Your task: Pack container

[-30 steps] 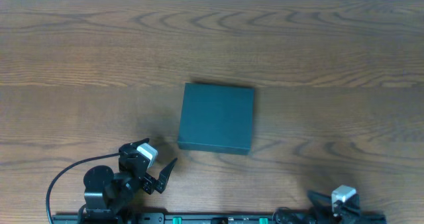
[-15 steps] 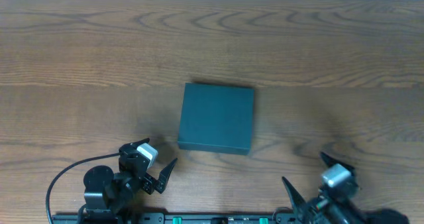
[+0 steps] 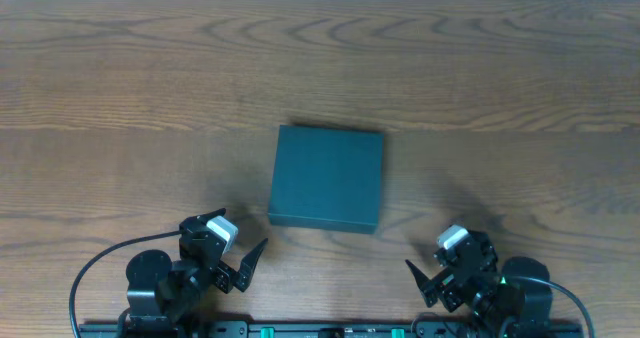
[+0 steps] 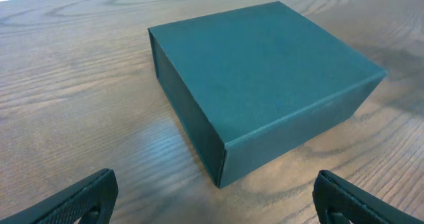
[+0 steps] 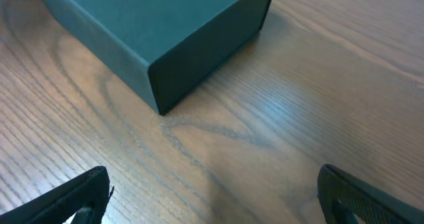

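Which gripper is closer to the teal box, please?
The left gripper: its jaws almost reach a corner of the container; the right gripper sits farther off.

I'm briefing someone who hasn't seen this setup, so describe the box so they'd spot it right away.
Start from the brown wooden table; near its middle, just beyond the two arms, sits the container. It is a closed, flat-topped, dark teal square box, matte and plain, unlike the black left gripper and right gripper, both open at the near edge.
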